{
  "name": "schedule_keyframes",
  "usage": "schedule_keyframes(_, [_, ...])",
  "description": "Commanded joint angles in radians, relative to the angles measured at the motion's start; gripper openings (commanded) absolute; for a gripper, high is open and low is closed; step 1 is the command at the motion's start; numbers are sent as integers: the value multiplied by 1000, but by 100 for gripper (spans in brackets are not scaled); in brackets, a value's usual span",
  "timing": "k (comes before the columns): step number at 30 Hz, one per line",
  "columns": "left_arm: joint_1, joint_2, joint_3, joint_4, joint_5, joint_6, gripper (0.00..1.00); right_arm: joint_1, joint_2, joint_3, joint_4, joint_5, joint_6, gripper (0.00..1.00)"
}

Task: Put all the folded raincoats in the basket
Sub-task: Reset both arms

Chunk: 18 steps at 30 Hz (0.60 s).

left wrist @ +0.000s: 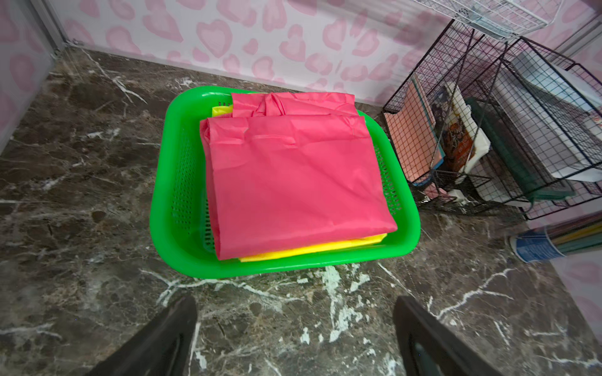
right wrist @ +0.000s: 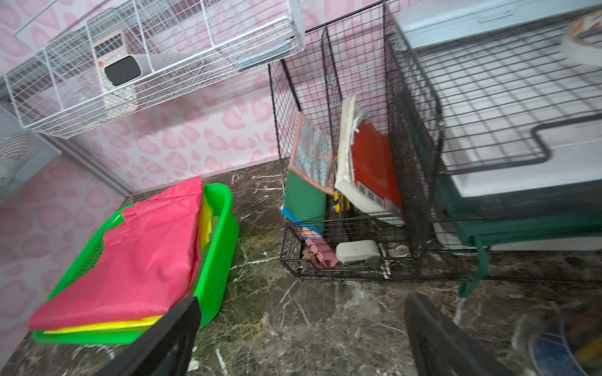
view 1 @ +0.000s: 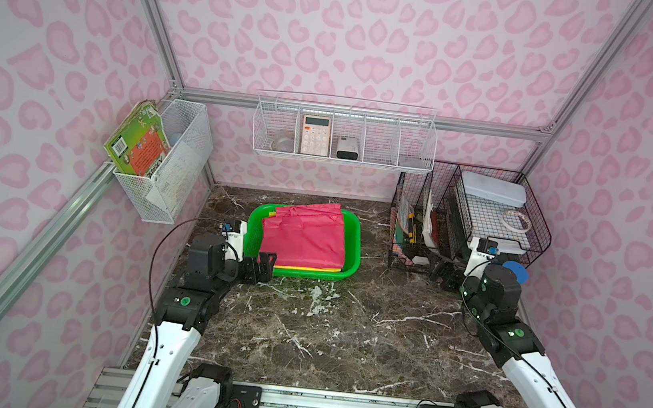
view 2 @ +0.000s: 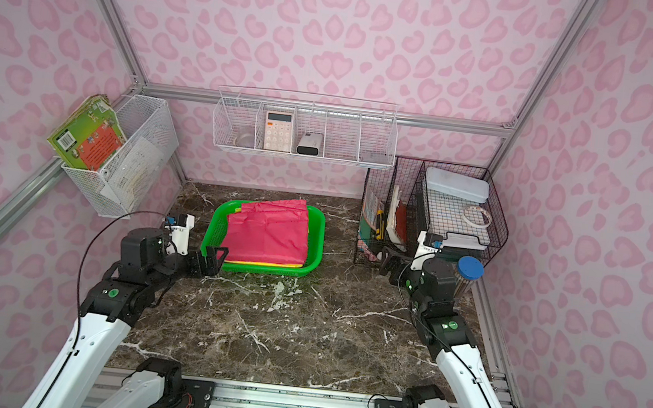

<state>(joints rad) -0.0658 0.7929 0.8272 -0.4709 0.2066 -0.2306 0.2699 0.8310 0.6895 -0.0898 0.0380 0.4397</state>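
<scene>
Left gripper point(view 1: 264, 264): jaws wide, nothing between them. It sits near the lower-left corner of the basket point(view 1: 356, 245) in both top views, and the left wrist view shows bare table point(left wrist: 293, 325) between them, so no contact.

Right gripper point(view 1: 444, 275): also released and empty, at frame right against the black wire rack point(view 1: 420, 207), well apart from the basket.

The folded raincoat point(view 1: 304, 238) lies flat in the basket at frame centre, on a yellow folded sheet point(left wrist: 312, 249). Its far edge rides over the back rim.

I'd call placement done, only clearing out remains. I'd lift the left claw up and back so no finger hooks the rim. On the right I'd back off the rack wires before swinging. No re-grip.
</scene>
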Motion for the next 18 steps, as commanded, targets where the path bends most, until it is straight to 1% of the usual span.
schedule_keyframes(1, [0,-44,-62,169,-87,83,99,-24,-11,-32,67,126,-44,100])
schedule_keyframes(3, [1,-86,-122,258,-135,122,99,-50,-13,-67,104,149,-46,100])
schedule_keyframes(8, [1,-141,-203,338,-197,191,99,-112,-9,-171,225,162,-34,100])
schedule_keyframes(11, [1,-168,-267,393,-254,214,99,-118,-6,-269,352,243,-69,100])
schedule_keyframes(14, [1,-160,-316,457,-319,199,99,-120,11,-350,477,313,-137,100])
schedule_keyframes(16, [0,-130,-331,471,-334,184,99,-121,39,-379,531,347,-169,100])
schedule_keyframes(18, [0,-72,-340,529,-336,184,99,-127,82,-397,572,378,-180,100])
